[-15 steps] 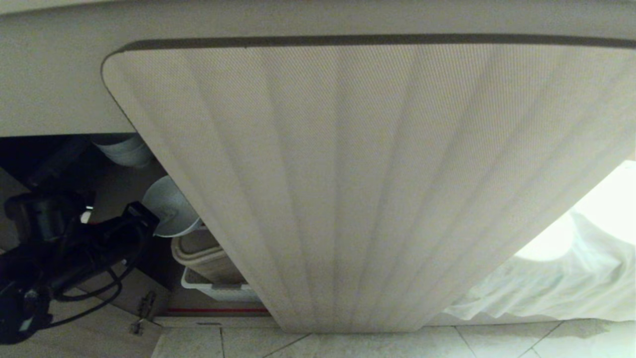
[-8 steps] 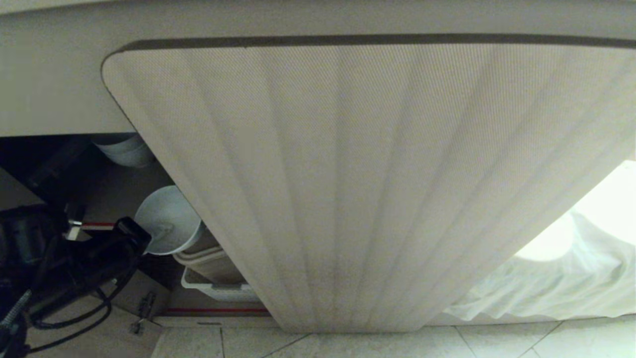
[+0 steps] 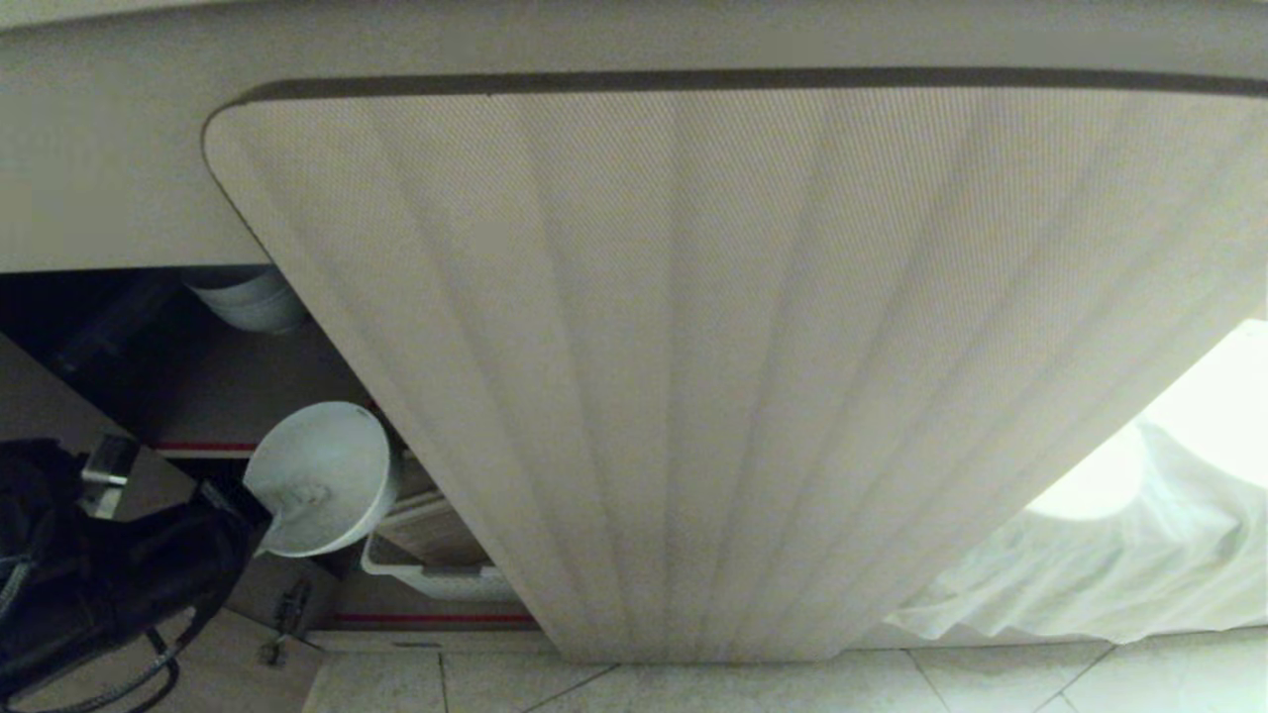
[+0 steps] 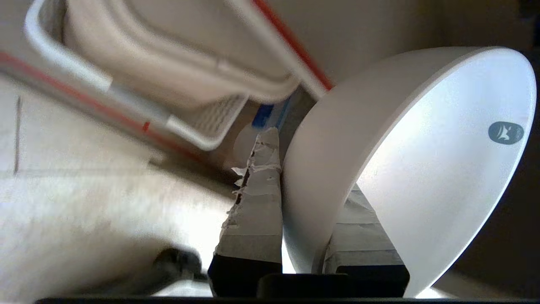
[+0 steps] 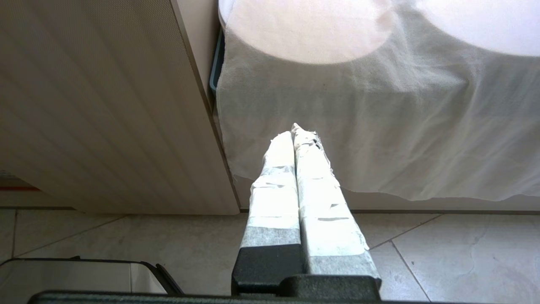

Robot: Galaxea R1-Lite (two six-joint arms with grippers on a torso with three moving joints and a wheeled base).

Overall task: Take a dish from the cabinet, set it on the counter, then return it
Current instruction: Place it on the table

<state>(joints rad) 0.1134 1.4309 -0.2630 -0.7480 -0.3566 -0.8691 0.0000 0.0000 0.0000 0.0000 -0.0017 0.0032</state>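
**Ana:** Pale floor tiles [image 3: 753,683] are showing below a wide fluted cabinet door [image 3: 753,376] that is standing open and filling most of the head view. Where is the bowl?

**Ben:** The bowl [image 3: 322,475] is hanging in the dark opening at the left, in front of the red-edged shelf [image 3: 203,447] and just above a white basket [image 3: 436,579]. The left gripper [image 3: 260,515] is pinching its rim, one taped finger [image 4: 257,202] outside the wall and the other inside.

**Ana:** Why is it tipping like that?

**Ben:** I judge a rim grip is the only hold the deep sides allow, so the bowl is sitting on edge with its mouth facing sideways, which probably also helps it pass the door.

**Ana:** How is it looking?

**Ben:** Plain, glossy white, round, with a small dark oval mark [image 4: 505,132] on the inner wall.

**Ana:** And the other arm?

**Ben:** The right gripper [image 5: 295,135] is idling with its fingers pressed together, pointing at a white cloth [image 5: 379,126] beside the door. No counter top is showing.
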